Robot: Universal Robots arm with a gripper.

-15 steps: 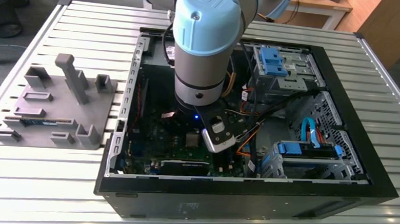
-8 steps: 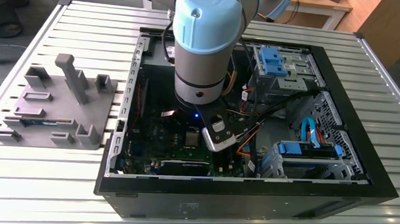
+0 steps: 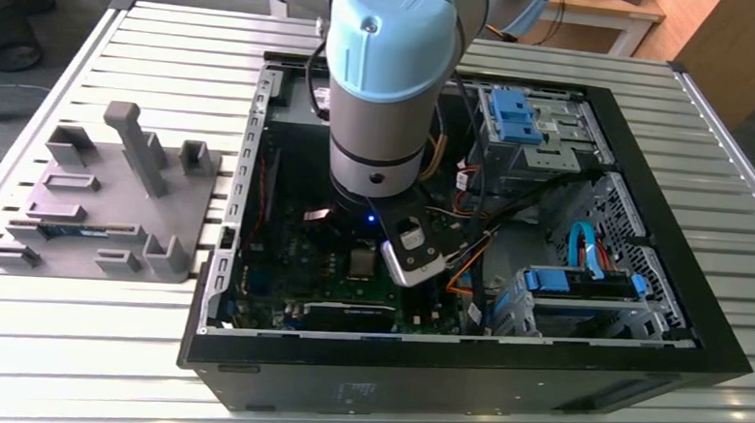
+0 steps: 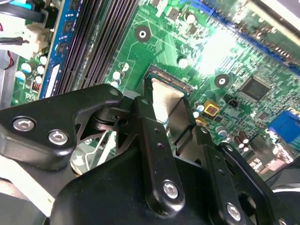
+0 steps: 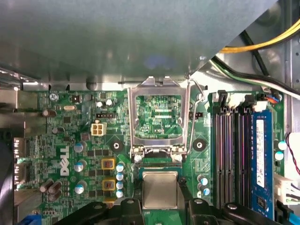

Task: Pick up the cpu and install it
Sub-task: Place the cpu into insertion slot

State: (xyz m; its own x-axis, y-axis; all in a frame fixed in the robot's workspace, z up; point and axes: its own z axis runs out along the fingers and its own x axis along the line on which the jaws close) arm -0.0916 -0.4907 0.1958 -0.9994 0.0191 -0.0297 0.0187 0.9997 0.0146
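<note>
Robot fingers clamped on the cpu inside an open computer case.
The cpu sits between the fingers, directly over the motherboard socket, with the retaining frame flipped open beyond it.

Silvery square cpu chip: one end hidden behind black claw.
Green motherboard: middle hidden by pale-blue arm.

A pale slatted metal counter stands on a grey floor; wooden furniture sits beyond its far corner on the exterior view's right.
</note>
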